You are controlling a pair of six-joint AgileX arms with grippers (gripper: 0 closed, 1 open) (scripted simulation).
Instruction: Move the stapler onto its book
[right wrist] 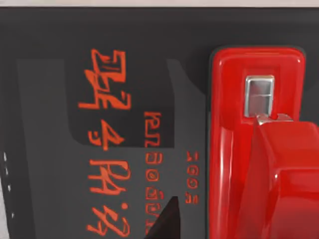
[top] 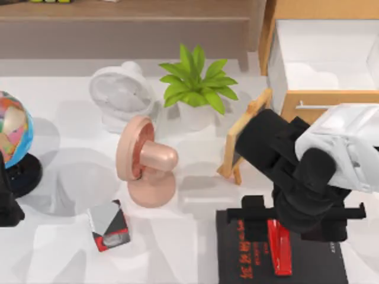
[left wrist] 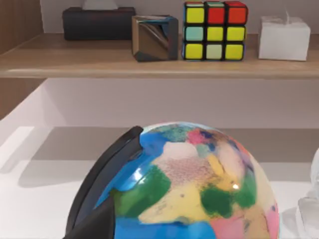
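No step remained, we judged: our right gripper (top: 278, 228), fingers open, had released the stapler (top: 280, 248) resting on the book (top: 237, 260).

book (right wrist: 99, 74) — red characters, unreadable

Likely a home study: globe (top: 13, 133), desk fans, potted plant (top: 195, 83), wooden shelf (left wrist: 149, 62).

The stapler (top: 280, 247) lies on the book (top: 314, 263), right of the box (top: 109, 226).
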